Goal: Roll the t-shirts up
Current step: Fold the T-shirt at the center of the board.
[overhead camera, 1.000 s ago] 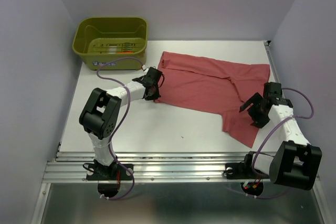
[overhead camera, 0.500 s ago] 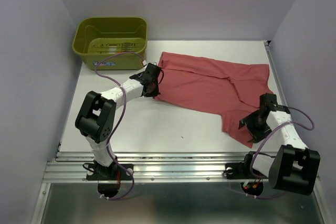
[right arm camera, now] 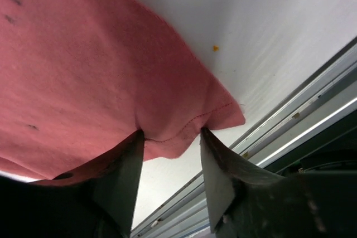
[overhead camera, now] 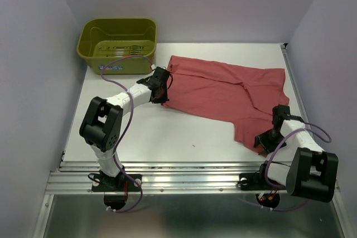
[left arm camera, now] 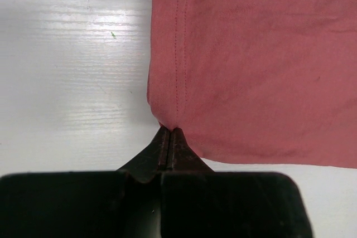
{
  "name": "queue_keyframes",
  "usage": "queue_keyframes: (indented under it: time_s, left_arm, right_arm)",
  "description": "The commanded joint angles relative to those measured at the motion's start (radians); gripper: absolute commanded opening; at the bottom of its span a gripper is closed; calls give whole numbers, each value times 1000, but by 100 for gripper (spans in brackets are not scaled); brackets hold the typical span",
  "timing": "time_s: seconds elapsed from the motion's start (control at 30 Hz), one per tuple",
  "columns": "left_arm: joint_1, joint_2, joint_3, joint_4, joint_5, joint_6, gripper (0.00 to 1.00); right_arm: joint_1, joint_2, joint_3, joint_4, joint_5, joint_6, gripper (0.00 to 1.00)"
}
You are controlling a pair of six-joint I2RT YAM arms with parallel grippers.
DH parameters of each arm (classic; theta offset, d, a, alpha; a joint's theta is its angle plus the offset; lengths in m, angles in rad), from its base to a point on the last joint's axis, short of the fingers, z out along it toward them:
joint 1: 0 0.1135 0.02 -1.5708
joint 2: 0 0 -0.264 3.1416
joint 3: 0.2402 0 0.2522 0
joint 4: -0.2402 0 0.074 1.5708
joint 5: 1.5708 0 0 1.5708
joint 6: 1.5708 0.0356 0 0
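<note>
I see the rose-red t-shirt lying spread and slightly rumpled over the far right part of the surface. It runs from just beside the olive-green basket towards the right edge. My left hand is at the shirt's near left corner. In its wrist view the fingers are pressed together on the stitched hem, clamped on the cloth, and the rest of the shirt stretches away ahead and to the right. My right hand sits low at the near right corner of the shirt, close to the metal rail along the near edge. Its fingers stand apart, and the hemmed corner spans the gap from one fingertip to the other.
</note>
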Motion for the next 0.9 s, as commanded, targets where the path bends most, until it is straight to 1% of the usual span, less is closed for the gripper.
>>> queue_keyframes:
  time_s: [0.0, 0.07, 0.1, 0.2, 0.37, 0.57, 0.73, 0.87]
  left_arm:
    - [8, -48, 41, -20, -12, 21, 0]
    - [8, -48, 41, -21, -12, 19, 0]
    - [8, -46, 42, -23, -12, 18, 0]
    - [8, -45, 50, -31, -12, 16, 0]
    - [8, -46, 64, -35, 6, 2, 0]
    - [8, -51, 85, -46, 25, -18, 0]
    - [8, -22, 134, -72, -6, -33, 0]
    - [10, -4, 172, -81, -15, -44, 0]
  right_arm:
    - [6, -1, -29, 79, 65, 44, 41]
    - [6, -21, -34, 89, 72, 44, 33]
    - [6, -30, -34, 92, 71, 42, 21]
    - [6, -70, -30, 89, 66, 38, 2]
    - [6, -140, 44, 49, 63, -4, 1]
    - [6, -139, 168, 24, 68, -67, 1]
    - [6, -88, 285, 61, 94, -142, 1]
    - [6, -7, 377, 88, 111, -191, 1]
